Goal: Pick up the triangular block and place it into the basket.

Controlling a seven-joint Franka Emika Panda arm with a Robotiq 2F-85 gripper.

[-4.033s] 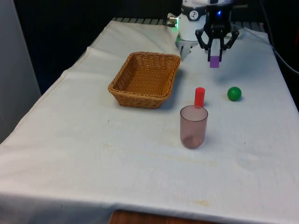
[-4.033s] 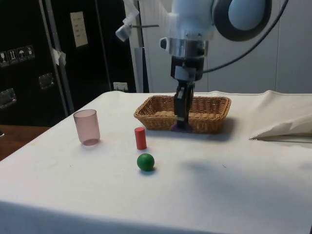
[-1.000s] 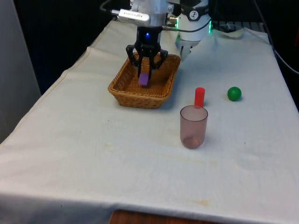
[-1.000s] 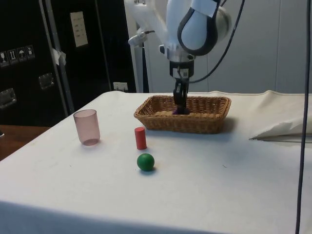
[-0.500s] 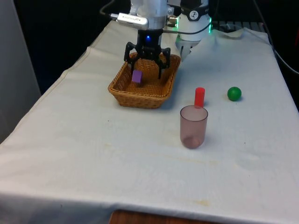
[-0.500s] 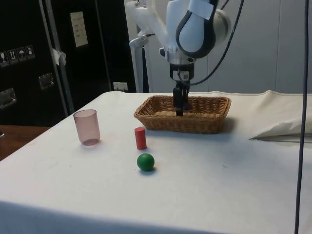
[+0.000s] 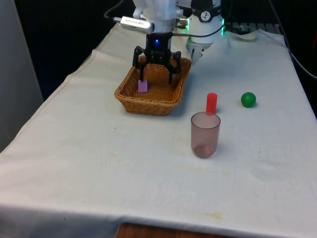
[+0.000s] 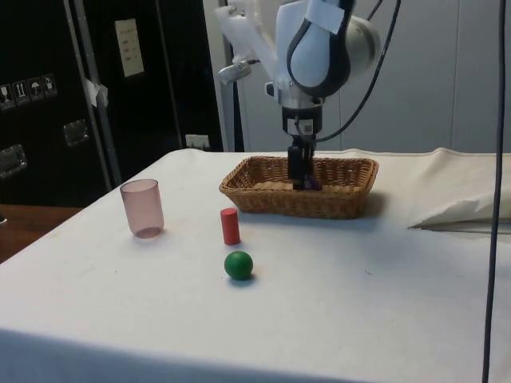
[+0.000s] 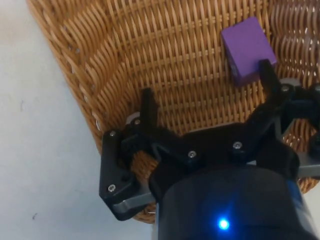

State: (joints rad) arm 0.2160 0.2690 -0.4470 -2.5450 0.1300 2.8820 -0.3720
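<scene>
Purple block lies loose on the woven floor of the wicker basket, just beside one fingertip of the black gripper and outside the gap between the two. Both fingers are spread wide with nothing between them, hanging over the basket's inside. In the side view the gripper reaches down past the basket's rim, with the block beside it.
</scene>
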